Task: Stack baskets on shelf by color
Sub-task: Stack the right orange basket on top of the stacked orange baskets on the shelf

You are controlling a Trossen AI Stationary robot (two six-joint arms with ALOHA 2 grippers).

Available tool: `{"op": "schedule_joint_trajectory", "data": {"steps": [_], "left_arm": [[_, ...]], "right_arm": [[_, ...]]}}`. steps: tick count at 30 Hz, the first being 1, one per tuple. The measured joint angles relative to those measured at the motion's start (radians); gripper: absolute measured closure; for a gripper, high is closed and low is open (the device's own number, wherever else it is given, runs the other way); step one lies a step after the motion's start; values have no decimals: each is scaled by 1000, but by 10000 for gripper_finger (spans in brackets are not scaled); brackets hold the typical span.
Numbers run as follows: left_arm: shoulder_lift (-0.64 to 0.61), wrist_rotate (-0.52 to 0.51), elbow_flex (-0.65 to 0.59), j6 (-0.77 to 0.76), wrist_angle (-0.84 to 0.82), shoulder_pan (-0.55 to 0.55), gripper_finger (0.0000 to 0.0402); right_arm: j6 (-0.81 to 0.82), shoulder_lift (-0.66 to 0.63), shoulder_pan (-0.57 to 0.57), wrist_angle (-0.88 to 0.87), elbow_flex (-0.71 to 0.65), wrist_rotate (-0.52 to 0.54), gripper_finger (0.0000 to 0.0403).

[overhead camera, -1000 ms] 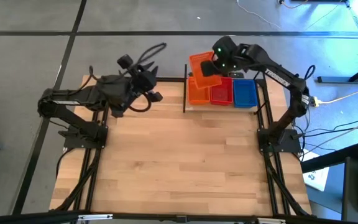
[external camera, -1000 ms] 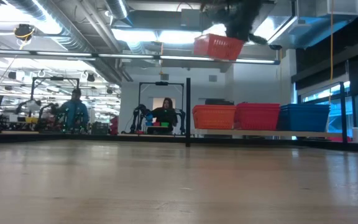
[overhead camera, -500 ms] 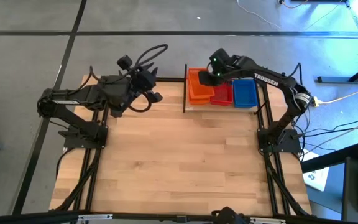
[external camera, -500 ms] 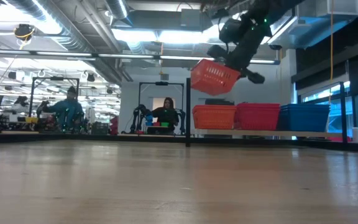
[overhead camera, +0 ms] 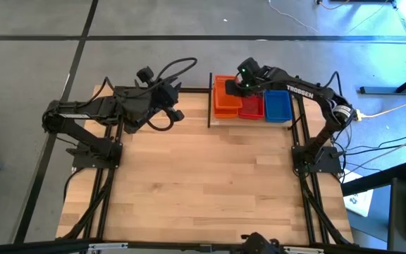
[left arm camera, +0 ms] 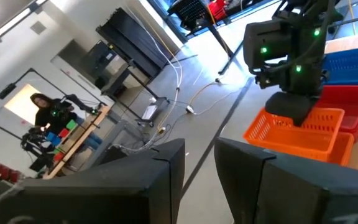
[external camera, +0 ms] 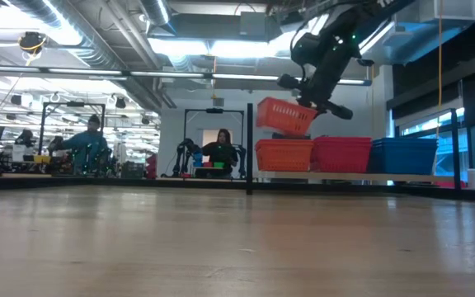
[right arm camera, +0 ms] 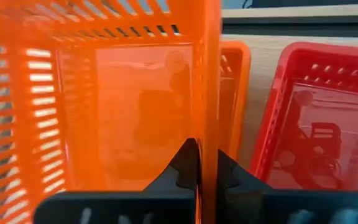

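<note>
On the shelf (overhead camera: 254,118), a light board between black posts at the table's far edge, stand an orange stack (external camera: 284,155), a red stack (external camera: 341,154) and a blue stack (external camera: 404,155). My right gripper (overhead camera: 240,86) hangs over the shelf's left end, shut on one more orange basket (external camera: 287,115). That basket floats just above the orange stack. My left gripper (left arm camera: 199,158) waits open near the table's far left and touches nothing. My right gripper pinches the orange basket's side wall at its rim (right arm camera: 211,118), one finger (right arm camera: 188,163) inside the basket and the other outside. The fingers come from above, pointing down. The basket is lifted clear and slightly tilted, right above the orange stack (right arm camera: 232,99).
A black post (overhead camera: 209,99) stands at the shelf's left end, close to the held basket. The wide wooden tabletop (overhead camera: 203,183) stretches toward the near edge. People sit and stand at benches in the room beyond the table (external camera: 221,153).
My right gripper has come down from high above the shelf, carrying the orange basket. The basket has dropped to just over the orange stack and now hangs less tilted than half a second ago. The grip has stayed shut.
</note>
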Motion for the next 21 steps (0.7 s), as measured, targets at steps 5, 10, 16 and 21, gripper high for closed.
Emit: {"op": "schedule_joint_trajectory", "data": {"steps": [5,10,16,21], "left_arm": [[0,0,0,0,-7,0,319],[0,0,0,1,-13,0,319],[0,0,0,1,-12,0,319],[0,-1,0,1,-12,0,319]], "right_arm": [[0,46,0,8,0,-3,403],[-2,75,0,31,0,1,402],[-9,84,-4,25,0,0,380],[-24,86,-5,32,0,0,348]]}}
